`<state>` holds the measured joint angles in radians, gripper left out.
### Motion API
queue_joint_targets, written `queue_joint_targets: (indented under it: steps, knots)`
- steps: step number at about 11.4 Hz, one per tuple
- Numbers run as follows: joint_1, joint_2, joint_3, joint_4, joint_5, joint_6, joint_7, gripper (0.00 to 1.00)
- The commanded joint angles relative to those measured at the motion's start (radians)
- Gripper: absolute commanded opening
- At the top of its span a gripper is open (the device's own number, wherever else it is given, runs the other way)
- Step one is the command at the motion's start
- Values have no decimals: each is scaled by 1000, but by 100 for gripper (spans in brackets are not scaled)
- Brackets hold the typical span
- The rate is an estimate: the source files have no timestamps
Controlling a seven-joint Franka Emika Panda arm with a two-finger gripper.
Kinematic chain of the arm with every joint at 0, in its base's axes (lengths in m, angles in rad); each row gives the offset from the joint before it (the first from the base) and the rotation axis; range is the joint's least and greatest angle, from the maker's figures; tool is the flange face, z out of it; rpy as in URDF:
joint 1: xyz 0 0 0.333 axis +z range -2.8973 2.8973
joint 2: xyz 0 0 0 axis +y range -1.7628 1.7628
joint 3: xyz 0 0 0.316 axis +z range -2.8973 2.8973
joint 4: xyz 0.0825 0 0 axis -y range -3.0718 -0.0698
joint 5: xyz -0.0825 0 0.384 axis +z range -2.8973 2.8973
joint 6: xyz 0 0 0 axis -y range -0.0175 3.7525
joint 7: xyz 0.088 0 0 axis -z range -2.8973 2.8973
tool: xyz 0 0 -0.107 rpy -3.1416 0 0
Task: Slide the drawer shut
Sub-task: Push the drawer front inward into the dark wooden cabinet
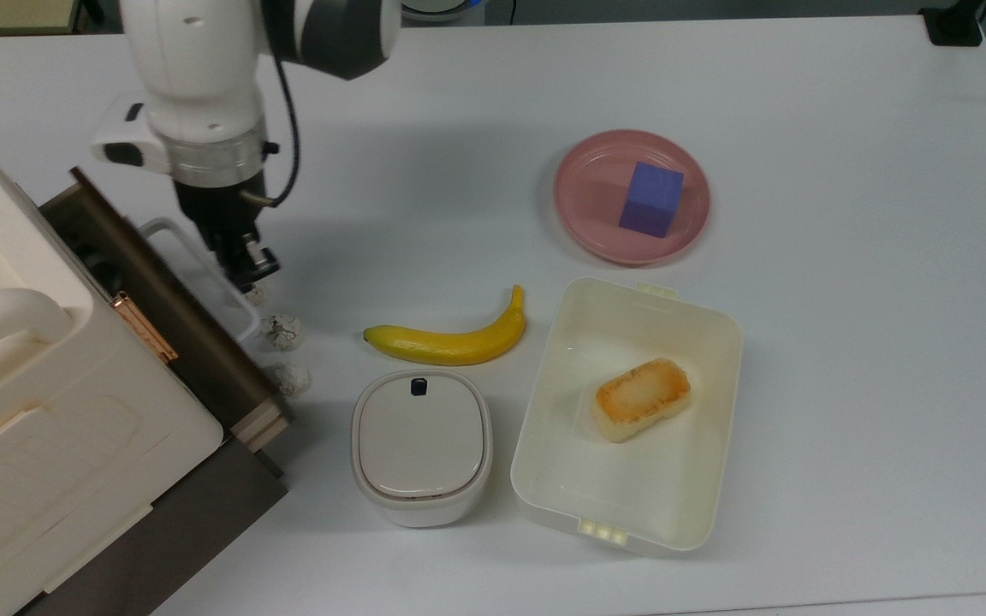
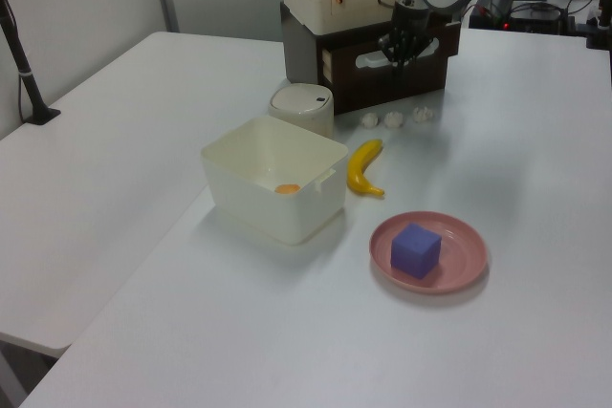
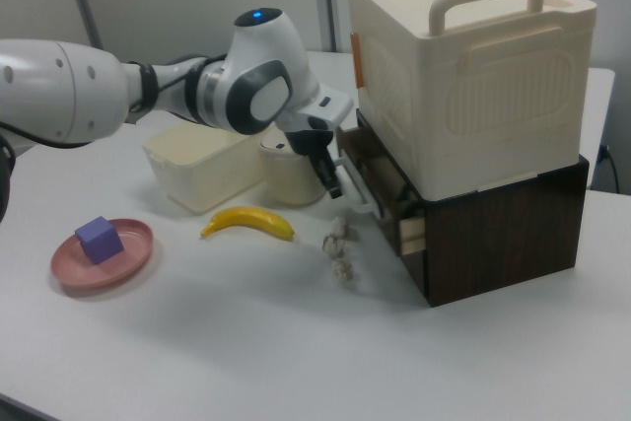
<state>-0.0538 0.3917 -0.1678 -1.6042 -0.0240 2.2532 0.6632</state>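
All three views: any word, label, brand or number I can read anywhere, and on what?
None legible.
Lidded pot: a small dark mark on the lid, no letters to make out.
Cream box on the cabinet: embossed panels, no text.
Drawer, banana, tub, plate, cube and end effector: no markings.

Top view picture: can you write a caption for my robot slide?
Robot gripper at the white handle of the nearly shut drawer, beside a banana.
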Motion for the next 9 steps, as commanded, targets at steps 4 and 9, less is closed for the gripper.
queue_joint_targets:
  steps: [4,9]
  knots:
    - [8,72,-79,49,-19,167,23,0]
    - [156,-100,-73,-5,-14,-203,-352,13]
